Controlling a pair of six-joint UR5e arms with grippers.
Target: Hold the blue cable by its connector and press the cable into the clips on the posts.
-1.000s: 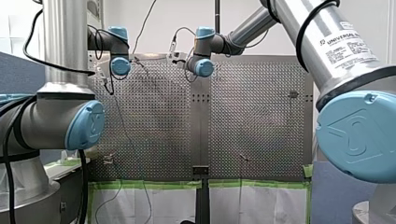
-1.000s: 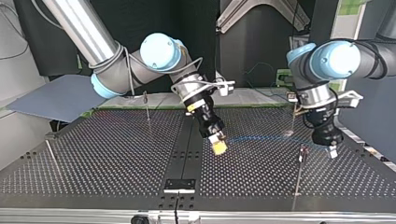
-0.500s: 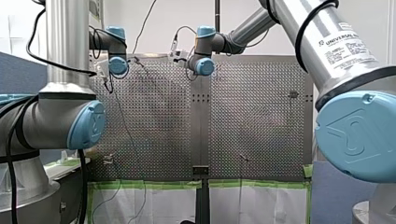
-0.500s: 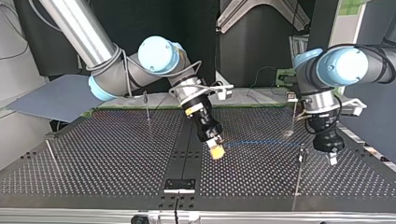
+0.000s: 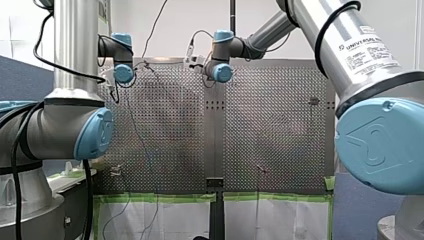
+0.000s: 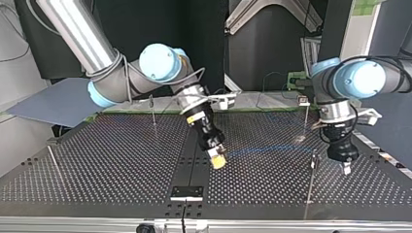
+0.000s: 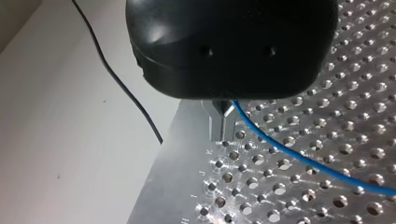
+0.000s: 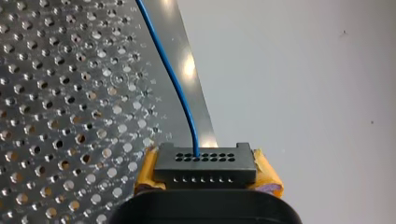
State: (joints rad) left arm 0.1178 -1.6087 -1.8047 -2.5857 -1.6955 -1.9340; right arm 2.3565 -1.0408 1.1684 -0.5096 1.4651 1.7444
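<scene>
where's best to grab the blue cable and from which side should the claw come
By the black connector at its end, not the thin blue cable. It is a block with flat sides; the cable leaves its holed face, so come from the opposite face, pads on the two short sides, as my right claw grips it.

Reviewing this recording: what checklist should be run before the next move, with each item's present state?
1. The yellow pads of the right gripper clamp the connector: ok.
2. The blue cable leaves the connector intact: ok.
3. The left gripper is shut on the blue cable: ok.
4. The blue cable hangs clear of the table between the grippers: cannot tell.
5. The blue cable is pressed onto the post beside the left gripper: cannot tell.
</scene>
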